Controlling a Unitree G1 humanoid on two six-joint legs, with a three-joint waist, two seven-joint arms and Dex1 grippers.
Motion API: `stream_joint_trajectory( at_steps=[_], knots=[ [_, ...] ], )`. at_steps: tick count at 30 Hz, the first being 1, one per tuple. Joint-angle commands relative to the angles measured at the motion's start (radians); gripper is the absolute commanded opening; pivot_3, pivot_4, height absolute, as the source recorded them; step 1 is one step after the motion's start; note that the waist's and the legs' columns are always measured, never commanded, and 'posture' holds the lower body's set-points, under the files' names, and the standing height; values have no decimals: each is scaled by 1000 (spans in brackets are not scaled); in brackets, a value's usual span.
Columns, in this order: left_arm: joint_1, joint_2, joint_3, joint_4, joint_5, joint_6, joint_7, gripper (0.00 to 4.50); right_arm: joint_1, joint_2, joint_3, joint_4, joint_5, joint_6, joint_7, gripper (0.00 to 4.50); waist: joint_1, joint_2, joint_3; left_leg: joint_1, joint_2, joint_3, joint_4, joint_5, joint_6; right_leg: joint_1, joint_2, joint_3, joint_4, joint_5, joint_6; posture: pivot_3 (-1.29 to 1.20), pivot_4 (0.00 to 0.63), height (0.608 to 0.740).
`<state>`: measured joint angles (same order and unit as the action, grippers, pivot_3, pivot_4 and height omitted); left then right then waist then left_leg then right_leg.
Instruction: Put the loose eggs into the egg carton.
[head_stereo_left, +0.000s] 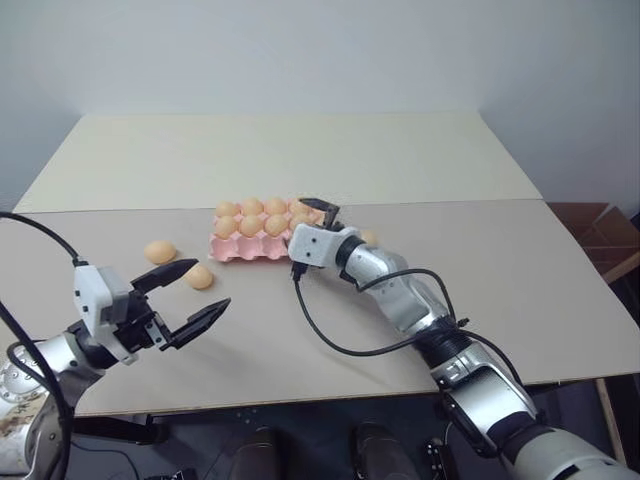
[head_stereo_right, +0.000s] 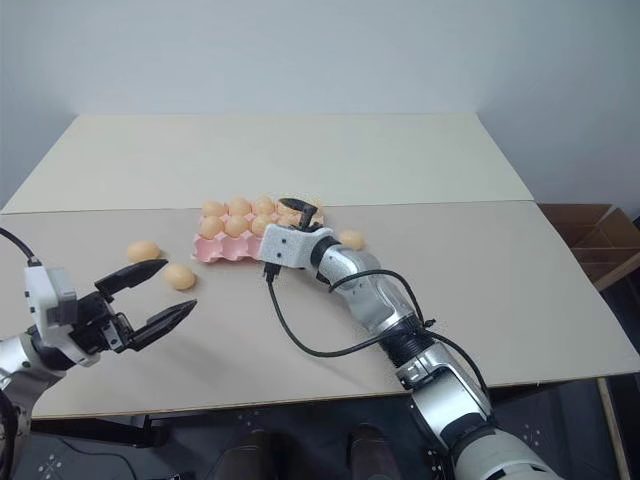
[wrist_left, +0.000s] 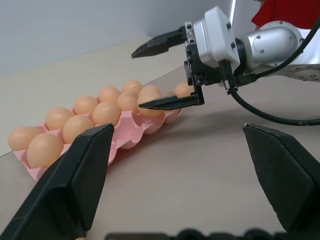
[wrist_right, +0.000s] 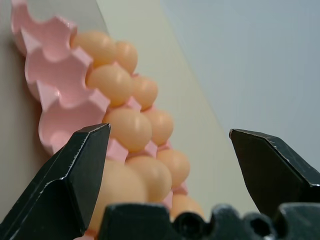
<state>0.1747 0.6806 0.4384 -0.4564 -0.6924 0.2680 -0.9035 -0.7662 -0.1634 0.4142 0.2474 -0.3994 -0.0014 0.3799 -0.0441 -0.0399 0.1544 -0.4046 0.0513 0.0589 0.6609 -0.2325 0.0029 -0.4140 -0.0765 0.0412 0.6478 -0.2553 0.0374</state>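
The left tool (head_stereo_left: 190, 296) is hovering with its two black fingers spread wide and nothing between them; the right tool (head_stereo_left: 318, 207) is likewise gaping wide and empty, hanging just over the near right end of the egg carton (head_stereo_left: 240, 250).

Two loose eggs are lying on the surface just beyond the left tool: the nearer egg (head_stereo_left: 199, 277) is sitting just past the upper fingertip, between that tool and the carton; the farther egg (head_stereo_left: 160, 251) is lying a little further out and to the left of the first. A third loose egg (head_stereo_right: 351, 239) is resting just to the right of the right tool, close beside its wrist, apart from the carton.

The carton is lying with its long axis running across in front of the robot, its back two rows filled and its front row of cups looking mostly empty, though the right arm is covering that end, so the count is probably not reliable.

So the relation that matters is this: the left-hand pair are lying well nearer the left tool, almost in line with its open fingers, with the empty front cups just beyond them; the single egg on the right is belonging to the right tool, which would be needing to swing right and down for it.
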Motion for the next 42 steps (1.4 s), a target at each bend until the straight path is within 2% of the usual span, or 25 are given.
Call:
stream_joint_trajectory(
  at_steps=[1, 6, 12, 18, 22, 27, 32, 34, 36, 42],
  knots=[
    [-6, 3, 5, -15, -6, -4, 3, 4500, 31, 33, -52, -201, 128, 118, 105, 4484, 0, 0, 0, -1, 0, 0, 0, 0, 0, -1, 0, 0, 0, 0, 0, 0, 150, 740],
    [-9, -7, 2, -17, -12, -1, 14, 4500, 93, 30, -81, -366, 187, 242, 155, 4484, 1, 0, 0, -4, 0, -1, 0, 0, 0, -6, 0, 0, 2, 1, 0, 0, 150, 740],
    [-11, -31, -2, -28, 6, -7, 63, 4500, 182, -54, -189, -526, 313, 363, 220, 4484, 10, 0, 0, -4, 0, 0, 0, 0, 0, -5, 0, 0, 1, 1, 0, 0, 150, 740],
    [-5, -40, -20, -61, 17, 22, 129, 4500, 357, -135, -256, -699, 410, 522, 244, 4484, 12, 0, 0, -4, 0, 1, 0, 0, 0, -6, 0, 1, 1, 1, 0, 0, 150, 740],
    [-4, -14, -22, -80, -30, 83, 120, 4500, 460, -169, -255, -789, 417, 570, 224, 4484, 11, 0, 0, -4, 0, 2, 0, 0, 0, -5, 0, 1, 1, 1, 0, 0, 150, 740],
    [-49, 46, -42, -76, -25, 139, 111, 4500, 505, -189, -263, -838, 421, 603, 193, 4484, 10, 0, 0, -4, -1, 1, 0, 0, 0, -5, 1, 1, 1, 1, 0, 0, 150, 740],
    [-79, 68, -58, -69, -37, 154, 78, 4500, 556, -273, -308, -857, 434, 553, 214, 4484, 18, 0, 0, -4, -1, 2, 0, 0, 0, -5, 0, 1, 0, 1, 0, 0, 150, 740],
    [-73, 58, -61, -63, -28, 145, 75, 4500, 584, -285, -318, -871, 450, 540, 214, 4484, 20, 0, 0, -5, -1, 2, 0, 0, 0, -6, 1, 1, -1, 1, 0, 0, 150, 740],
    [-45, 24, -55, -65, -24, 128, 88, 4500, 649, -244, -351, -903, 509, 564, 193, 4484, 20, 0, 0, -4, -1, 2, 0, 0, 0, -6, 1, 1, 0, 1, 0, 0, 150, 740],
    [106, -139, -44, -86, -1, 45, 145, 4500, 877, -134, -427, -997, 619, 518, 131, 4484, 25, -1, 0, -4, -1, 2, 0, 0, 0, -5, 0, 2, 0, 1, 0, 0, 150, 740]
  ],
)
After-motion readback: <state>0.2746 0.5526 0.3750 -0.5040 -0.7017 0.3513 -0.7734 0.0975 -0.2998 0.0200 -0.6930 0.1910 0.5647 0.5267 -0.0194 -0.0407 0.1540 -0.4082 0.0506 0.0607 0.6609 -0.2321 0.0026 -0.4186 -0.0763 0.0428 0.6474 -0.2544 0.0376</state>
